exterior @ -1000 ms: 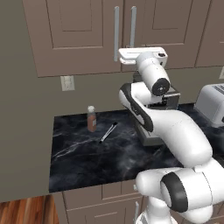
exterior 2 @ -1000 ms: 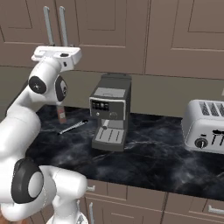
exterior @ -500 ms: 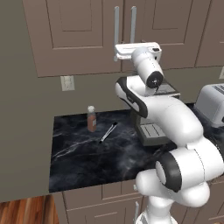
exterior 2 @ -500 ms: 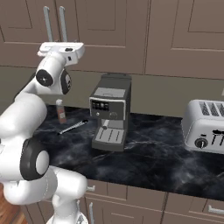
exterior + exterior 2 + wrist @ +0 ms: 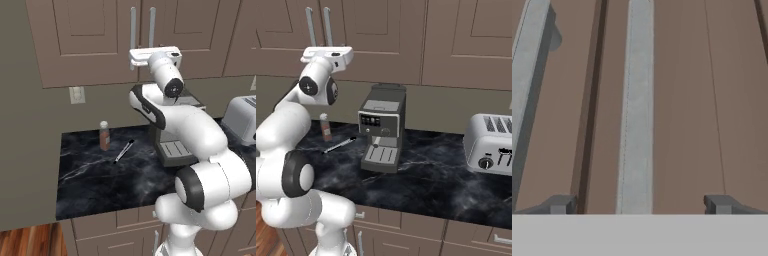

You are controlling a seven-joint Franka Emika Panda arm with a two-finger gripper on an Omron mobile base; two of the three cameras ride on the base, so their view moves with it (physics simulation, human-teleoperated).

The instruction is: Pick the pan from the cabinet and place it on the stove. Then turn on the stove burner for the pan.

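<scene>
Up high goes the arm, and the pincer is right at the cabinet, jaws spread as wide as they go with nothing between them but air. In the hand view the right-hand silver bar handle runs straight up between the two fingertips, not touched by either; the second handle sits off to the left across the seam where the doors meet. Both doors are shut (so the pan can't be made out from here). From the left base view the white hand is level with the lower ends of the two handles. Down on the black marble tabletop stand a small brown bottle and, just beside it, a pen-like utensil lying flat. The coffee machine sits mid-counter, the silver toaster well apart to its right.
</scene>
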